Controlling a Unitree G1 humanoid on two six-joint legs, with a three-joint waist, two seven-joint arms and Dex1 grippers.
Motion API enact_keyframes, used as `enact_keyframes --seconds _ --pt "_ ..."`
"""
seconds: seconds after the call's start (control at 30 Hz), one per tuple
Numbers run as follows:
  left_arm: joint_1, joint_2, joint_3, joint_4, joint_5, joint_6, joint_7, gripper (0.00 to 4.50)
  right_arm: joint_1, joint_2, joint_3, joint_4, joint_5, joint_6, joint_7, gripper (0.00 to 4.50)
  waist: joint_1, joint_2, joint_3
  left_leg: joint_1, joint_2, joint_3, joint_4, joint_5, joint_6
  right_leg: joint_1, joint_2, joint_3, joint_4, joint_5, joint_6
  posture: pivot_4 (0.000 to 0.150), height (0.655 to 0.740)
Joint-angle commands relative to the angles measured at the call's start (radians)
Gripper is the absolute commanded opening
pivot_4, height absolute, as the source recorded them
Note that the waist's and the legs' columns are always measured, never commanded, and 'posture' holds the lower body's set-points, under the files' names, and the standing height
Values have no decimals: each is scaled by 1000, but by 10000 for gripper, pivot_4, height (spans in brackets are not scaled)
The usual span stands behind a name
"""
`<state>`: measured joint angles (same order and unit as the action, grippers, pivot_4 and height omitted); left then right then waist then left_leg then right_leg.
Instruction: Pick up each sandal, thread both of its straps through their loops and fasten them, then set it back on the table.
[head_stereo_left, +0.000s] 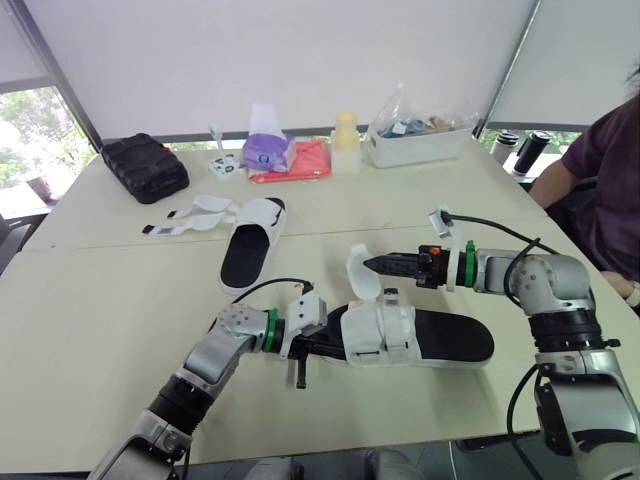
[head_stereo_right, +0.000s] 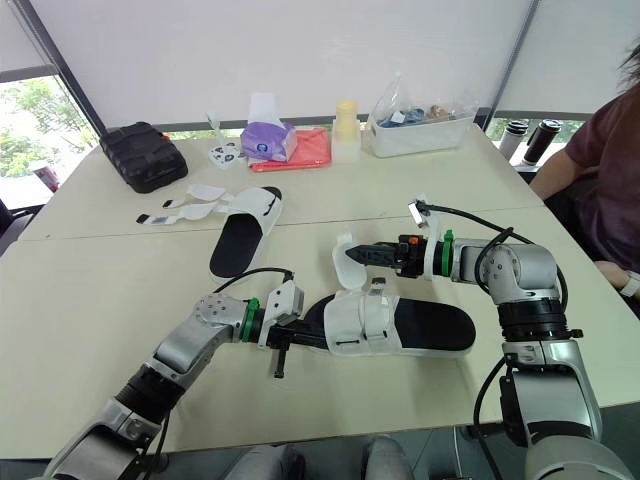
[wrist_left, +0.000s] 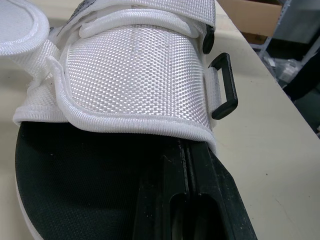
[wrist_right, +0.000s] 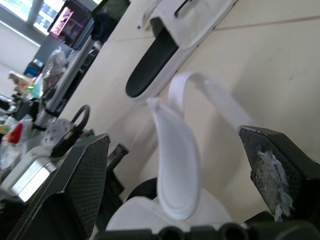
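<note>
The near sandal (head_stereo_left: 440, 338), black footbed with white straps, lies flat on the table in front of me. My left gripper (head_stereo_left: 330, 345) is shut, its fingers (wrist_left: 192, 200) lying on the footbed (wrist_left: 75, 175) and tucked under the toe strap (wrist_left: 135, 75), beside a black loop (wrist_left: 225, 85). One loose white strap (head_stereo_left: 360, 272) stands up from the sandal's far side. My right gripper (head_stereo_left: 372, 264) is open, with that strap (wrist_right: 175, 170) between its spread fingers (wrist_right: 82, 185), not touching it. The second sandal (head_stereo_left: 250, 245) lies further back, its straps (head_stereo_left: 190, 215) spread open.
A black pouch (head_stereo_left: 145, 167) sits at the back left. Along the far edge are a purple tissue pack (head_stereo_left: 268, 150), a red cloth (head_stereo_left: 300, 162), a yellow bottle (head_stereo_left: 345, 138) and a clear bin (head_stereo_left: 415, 142). A person (head_stereo_left: 600, 190) sits at the right.
</note>
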<state>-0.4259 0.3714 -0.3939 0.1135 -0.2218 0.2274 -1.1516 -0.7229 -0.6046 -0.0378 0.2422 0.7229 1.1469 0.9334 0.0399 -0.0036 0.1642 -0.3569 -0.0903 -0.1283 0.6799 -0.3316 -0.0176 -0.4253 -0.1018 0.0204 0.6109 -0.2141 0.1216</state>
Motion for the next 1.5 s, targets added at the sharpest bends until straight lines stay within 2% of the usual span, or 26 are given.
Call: enact_keyframes --seconds 0.03,0.13,0.27,0.4,0.6,0.93,1.1,1.23,1.27,1.4,1.5 --pt "24 2 -27 43 63 19 45 0 -17 28 -15 -39 34 28 8 44232 -1 0 0 0 0 0 0 0 0 0 0 0 0 0 0 1500 7400" --pt "21 1 -27 49 65 16 48 0 -32 61 -10 -10 27 37 2 44232 -1 0 0 0 0 0 0 0 0 0 0 0 0 0 0 1500 7400" --pt "11 -4 -25 59 67 14 53 0 -105 133 -18 119 9 40 -11 44232 -1 0 0 0 0 0 0 0 0 0 0 0 0 0 0 1500 7400" --pt "16 -7 -21 55 68 16 62 0 -229 208 -111 350 -6 -5 -95 44232 -1 0 0 0 0 -1 0 0 0 0 0 0 1 0 0 1500 7400" --pt "26 -5 -22 44 72 20 74 0 -366 253 -207 613 -40 -105 -186 44232 -1 1 0 0 -2 -2 0 0 0 -1 -1 0 1 0 0 1500 7400" --pt "20 -17 -23 50 76 16 85 0 -428 260 -221 727 -104 -172 -154 44232 -3 1 0 0 -2 -2 0 0 0 -1 -1 0 1 0 0 1500 7400" --pt "22 -19 -19 51 71 20 87 0 -424 247 -214 720 -119 -136 -115 21616 -4 1 0 0 -2 -2 0 0 0 -1 -1 0 2 0 0 1500 7400" --pt "19 -21 -20 56 72 18 87 0 -424 243 -215 716 -131 -134 -97 1619 -4 1 0 0 -2 -2 0 0 0 -1 -1 0 2 0 0 1500 7400" --pt "18 -22 -19 57 72 17 87 0 -423 241 -217 711 -131 -139 -90 381 -4 1 0 0 -2 -2 0 0 0 -1 -1 0 2 0 0 1500 7400" --pt "20 -23 -18 58 71 18 87 0 -420 227 -206 681 -145 -172 -51 381 -4 1 0 0 -2 -2 0 0 0 -1 -1 0 2 0 0 1500 7400" --pt "24 -22 -18 56 70 18 86 0 -418 205 -192 589 -151 -206 -1 381 -3 2 0 0 -2 -2 0 0 0 -1 -1 0 2 0 0 1500 7400"
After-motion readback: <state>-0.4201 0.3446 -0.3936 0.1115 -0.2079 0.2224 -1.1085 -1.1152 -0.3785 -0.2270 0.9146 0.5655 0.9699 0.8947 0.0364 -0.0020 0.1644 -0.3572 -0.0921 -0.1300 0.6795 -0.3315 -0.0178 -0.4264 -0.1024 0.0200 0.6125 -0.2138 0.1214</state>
